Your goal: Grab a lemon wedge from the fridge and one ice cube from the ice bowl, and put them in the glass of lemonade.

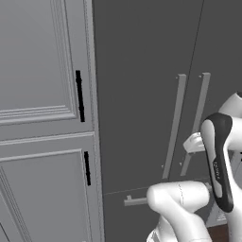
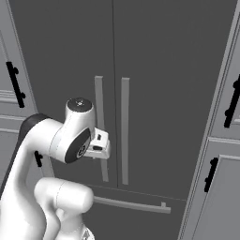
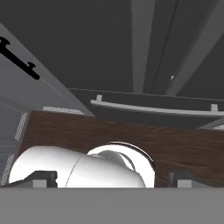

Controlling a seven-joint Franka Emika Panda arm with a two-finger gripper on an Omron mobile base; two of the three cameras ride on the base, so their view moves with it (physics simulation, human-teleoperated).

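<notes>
Pincer (image 3: pixel 111 179), its jaws spread wide and empty, hangs near the closed fridge (image 3: pixel 87 48).

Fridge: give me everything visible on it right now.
The fridge is a tall, dark grey, matte appliance with two upper doors that meet at a thin vertical seam, both shut. Two long pale grey bar handles stand upright beside the seam. Below, a drawer front carries a horizontal bar handle. Light grey panelled cabinets flank it on both sides. The gripper, open, hovers near the left handle; contact is unclear.

1 fridge (image 2: pixel 154 56), 3 pale bar handles (image 2: pixel 124 131), 4 short black cabinet handles (image 1: pixel 80 96)
</notes>
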